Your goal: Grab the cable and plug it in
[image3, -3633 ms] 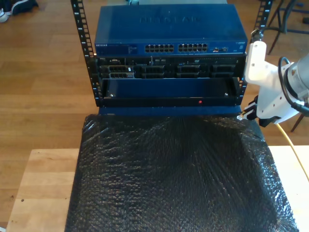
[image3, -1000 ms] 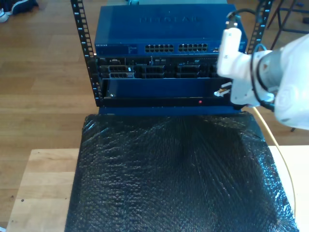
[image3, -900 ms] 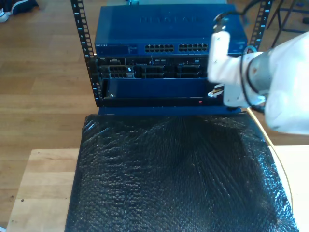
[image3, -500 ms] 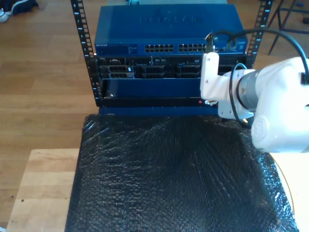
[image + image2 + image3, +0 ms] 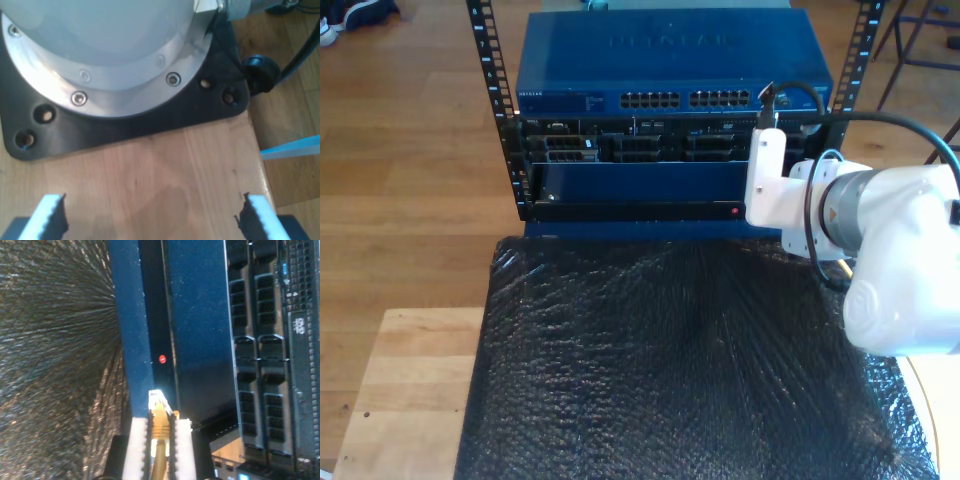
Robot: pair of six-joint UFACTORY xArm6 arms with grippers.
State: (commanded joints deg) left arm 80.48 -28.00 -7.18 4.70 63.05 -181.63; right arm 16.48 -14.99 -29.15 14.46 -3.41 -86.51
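Note:
My second gripper (image 5: 160, 424) is shut on the cable (image 5: 159, 412). The yellow boot sits between the white pads, and the clear plug tip pokes out toward the dark blue front panel (image 5: 200, 340) of the rack. The tip hangs just short of a small red light (image 5: 161, 359). In the exterior view the second arm (image 5: 890, 250) reaches in from the exterior view's right, and its white wrist mount (image 5: 766, 180) covers the fingers in front of the rack's lower panel. My first gripper (image 5: 155, 220) stands open with nothing between its toothed fingers, above a wooden tabletop (image 5: 165, 170).
A blue network switch (image 5: 660, 60) with rows of ports (image 5: 685, 100) tops the rack, with drive bays (image 5: 620, 148) below it. Black bubble wrap (image 5: 670, 350) covers the table before the rack. An arm's black base plate (image 5: 150, 120) and silver flange lie ahead of my first gripper.
The second arm swung from beside the rack's post at the exterior view's right to in front of the lower panel, carrying the cable. In the last half second it shifted only slightly.

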